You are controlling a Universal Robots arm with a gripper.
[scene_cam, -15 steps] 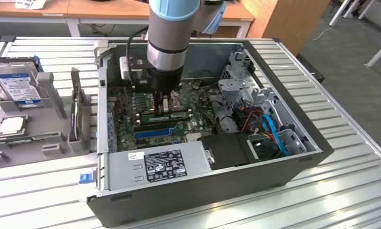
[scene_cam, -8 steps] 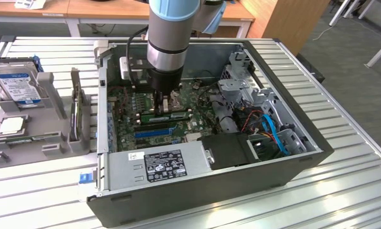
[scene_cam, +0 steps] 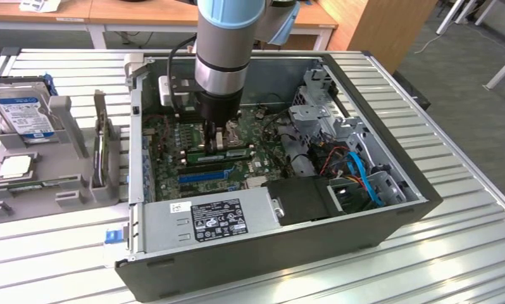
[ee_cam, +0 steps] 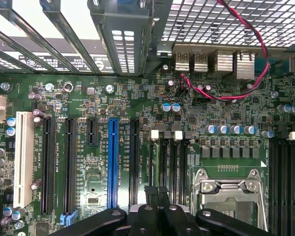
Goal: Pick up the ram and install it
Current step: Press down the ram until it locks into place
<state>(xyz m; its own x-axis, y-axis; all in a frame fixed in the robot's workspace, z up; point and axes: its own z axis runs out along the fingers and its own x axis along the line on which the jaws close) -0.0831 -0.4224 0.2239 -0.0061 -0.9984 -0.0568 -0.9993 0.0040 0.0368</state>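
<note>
- Lower centre of the exterior view: the grey power supply (scene_cam: 214, 218) lies along the near edge of the open computer case (scene_cam: 320, 253).
- Just behind it on the motherboard (scene_cam: 164, 149) is the blue slot (scene_cam: 209, 177).
- Centre of the frame: the ram (scene_cam: 221, 154), a narrow green stick, lies along the memory slots, behind the blue slot.
- Directly above it, the gripper (scene_cam: 221, 140) points straight down, its fingers pinched together. Whether they touch the ram cannot be told.
- Centre left: a grey holder (scene_cam: 67, 183) beside the case carries a hard drive (scene_cam: 23, 114).
- Top: the arm (scene_cam: 227, 44) rises out of the frame.
</note>
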